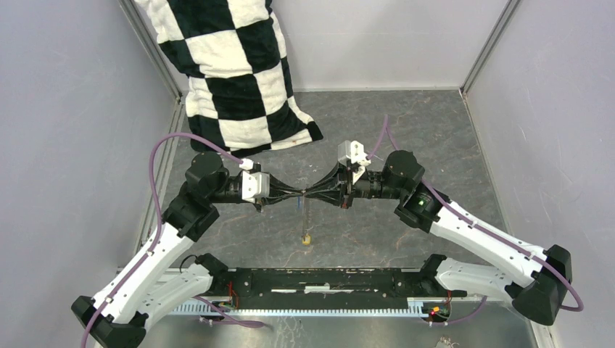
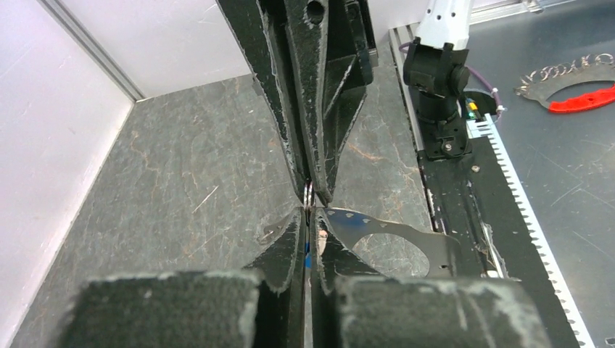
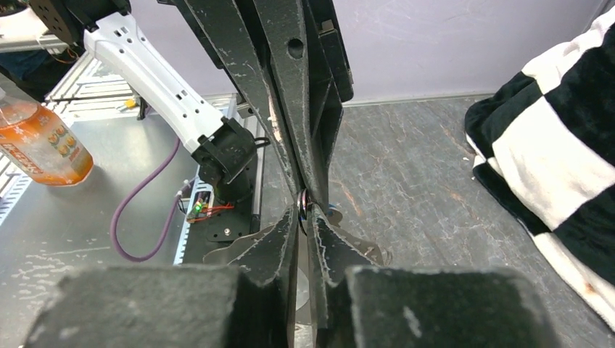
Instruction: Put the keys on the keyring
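Observation:
My left gripper (image 1: 294, 193) and right gripper (image 1: 313, 192) meet tip to tip above the middle of the table. The left gripper (image 2: 310, 214) is shut, with a sliver of the blue key (image 2: 308, 255) below its tips. The right gripper (image 3: 304, 217) is shut on the keyring (image 3: 301, 206), whose thin wire turns (image 2: 310, 196) show right at the two sets of tips. Below the meeting point hangs the yellow-gold key (image 1: 307, 238). A flat silvery metal piece with a round hole (image 2: 428, 243) juts out under the tips. Most of the keyring is hidden.
A black-and-white checkered cloth (image 1: 232, 65) hangs at the back left and drapes onto the table (image 3: 551, 145). The black base rail (image 1: 319, 283) runs along the near edge. An orange bottle (image 3: 36, 141) and a red tool (image 2: 584, 98) lie beyond the rail. Walls close three sides.

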